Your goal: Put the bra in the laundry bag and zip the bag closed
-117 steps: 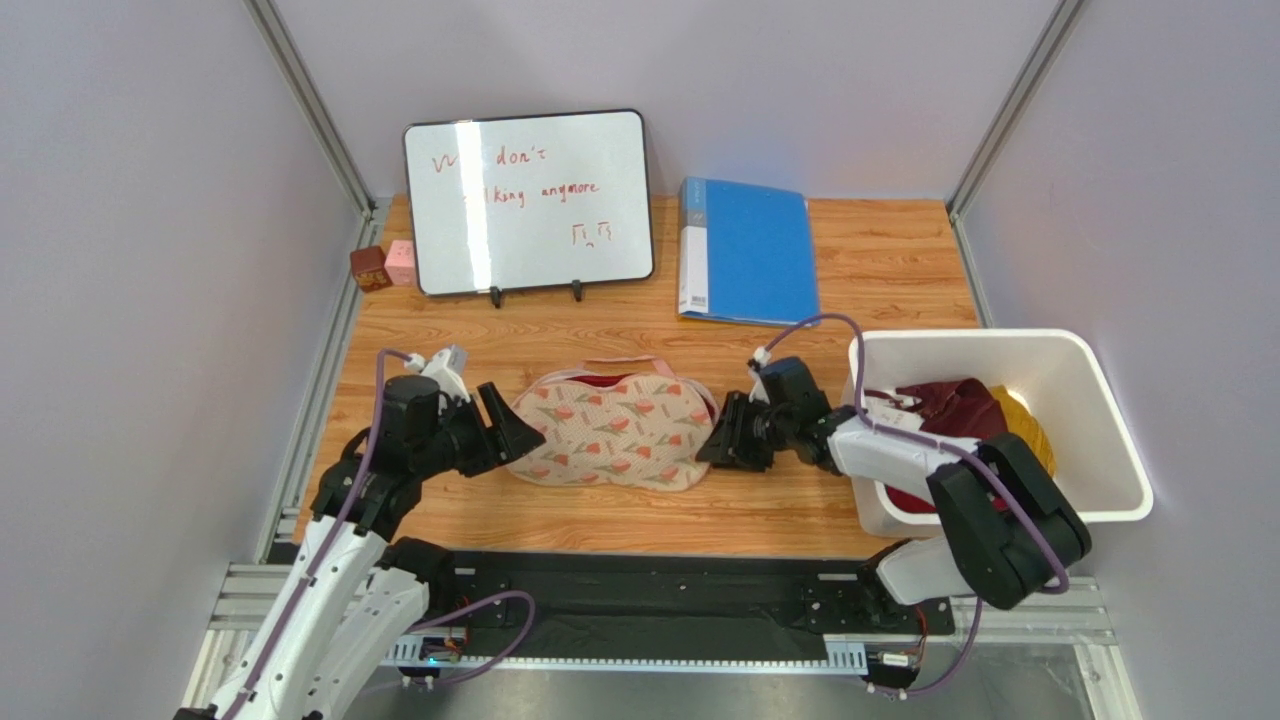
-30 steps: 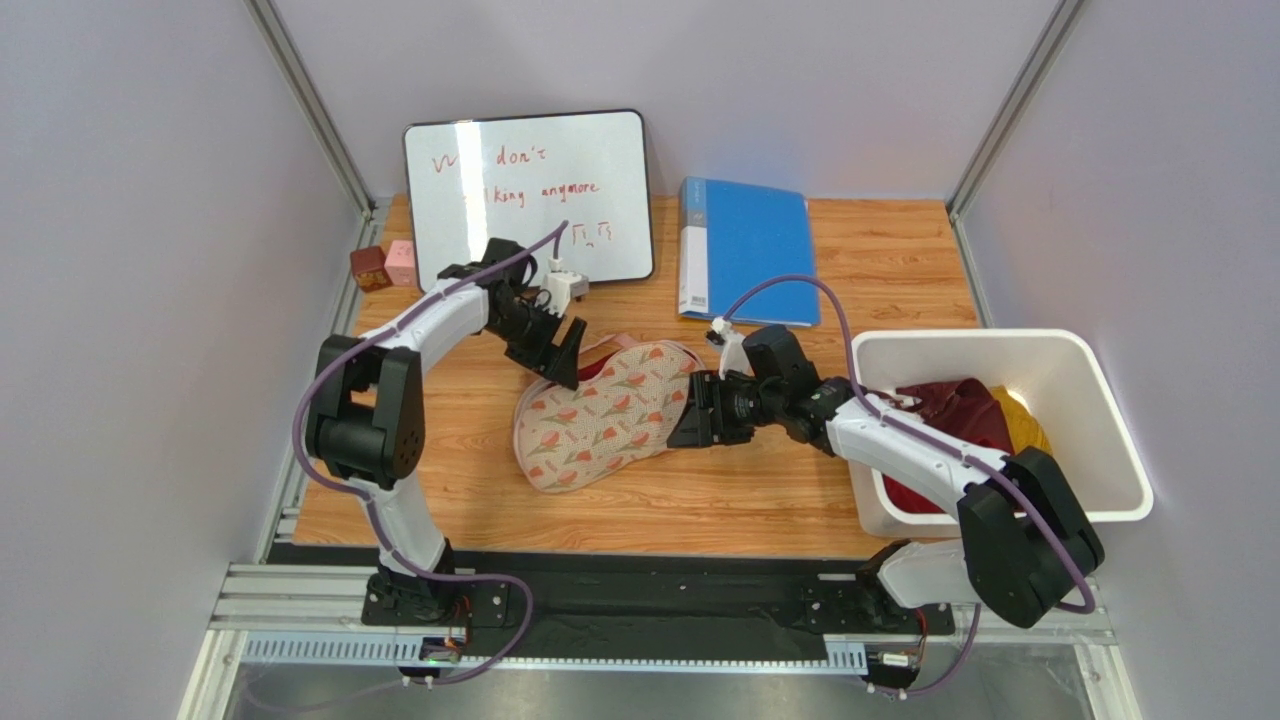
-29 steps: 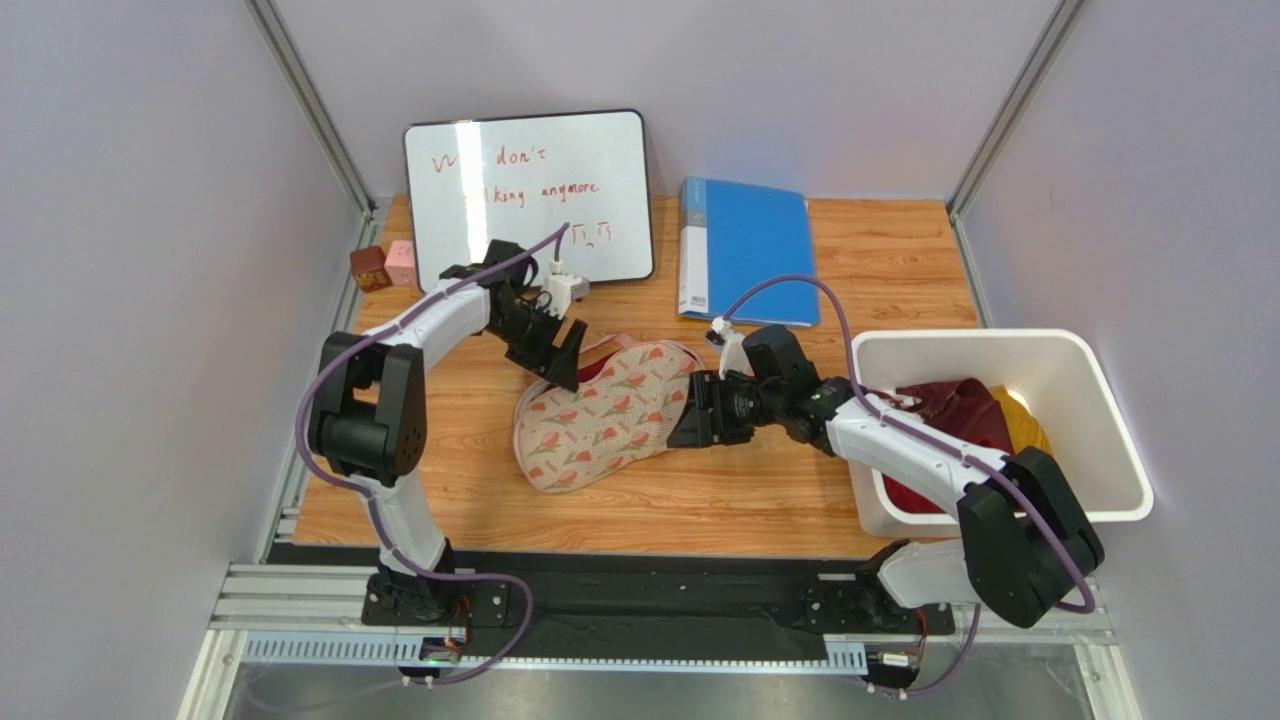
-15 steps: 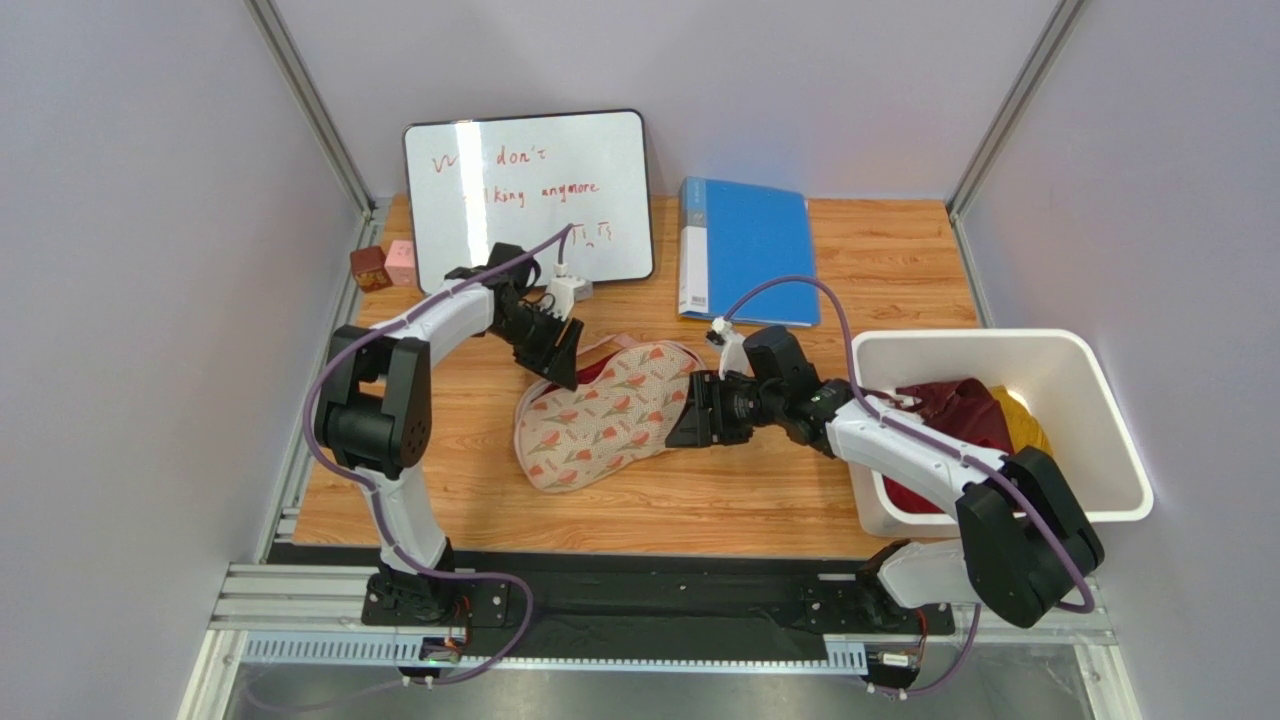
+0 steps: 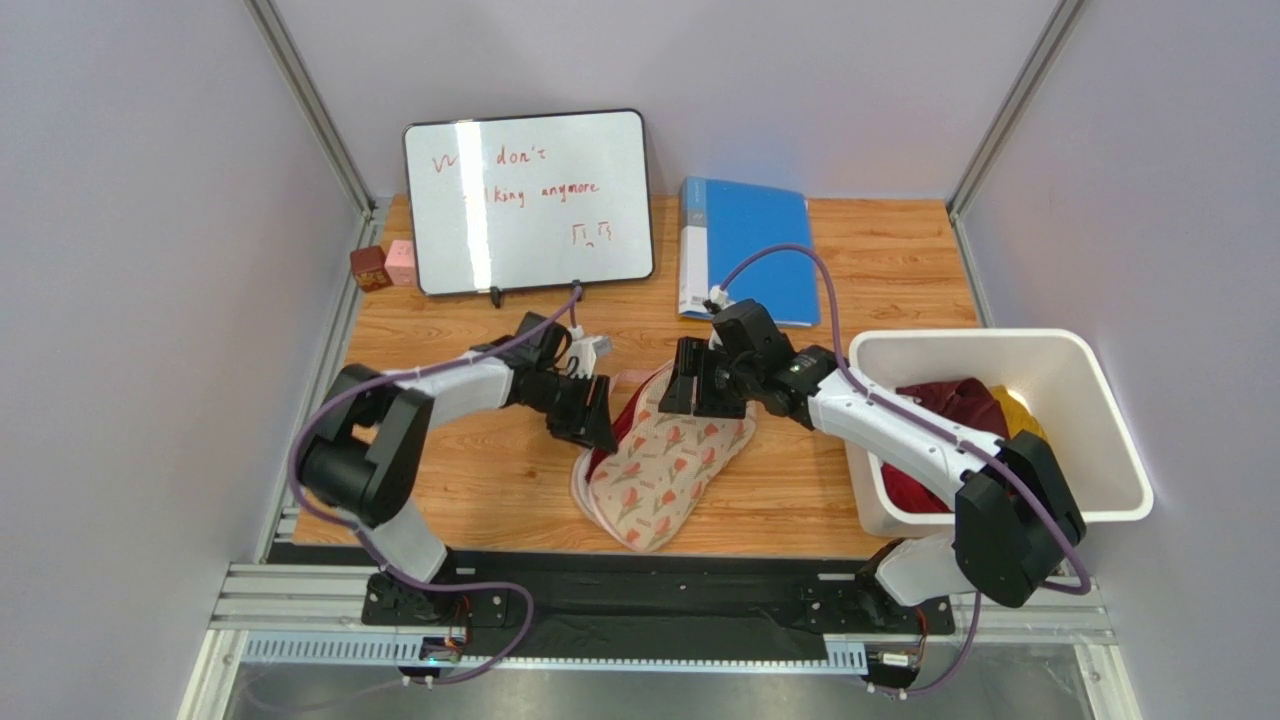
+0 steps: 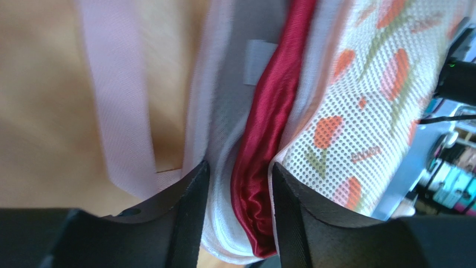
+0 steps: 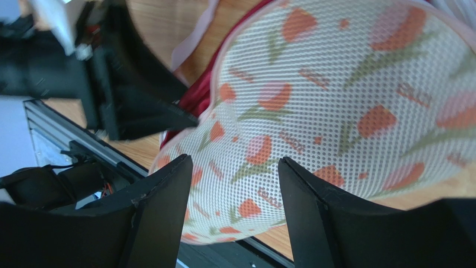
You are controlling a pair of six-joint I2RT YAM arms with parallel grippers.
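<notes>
The laundry bag (image 5: 669,465), cream mesh with a pink-and-green tulip print, lies slanted on the wooden table, its long end toward the near edge. My left gripper (image 5: 598,420) is at its upper left rim. In the left wrist view the left gripper (image 6: 237,215) is part open around the bag's white lining and a fold of the dark red bra (image 6: 268,123), which lies inside the opening of the bag (image 6: 363,111). My right gripper (image 5: 684,398) is at the bag's far end. In the right wrist view it (image 7: 234,212) stands open over the mesh (image 7: 335,84); the bra (image 7: 195,97) shows at the rim.
A white plastic bin (image 5: 1115,428) holding red and yellow clothes (image 5: 962,408) stands at the right. A whiteboard (image 5: 526,200), a blue folder (image 5: 747,249) and two small blocks (image 5: 383,266) stand along the far side.
The bag has swung round from lying across the table to pointing at the near edge. The left gripper came down to the bag's rim and narrowed on it. The right gripper moved farther back.
</notes>
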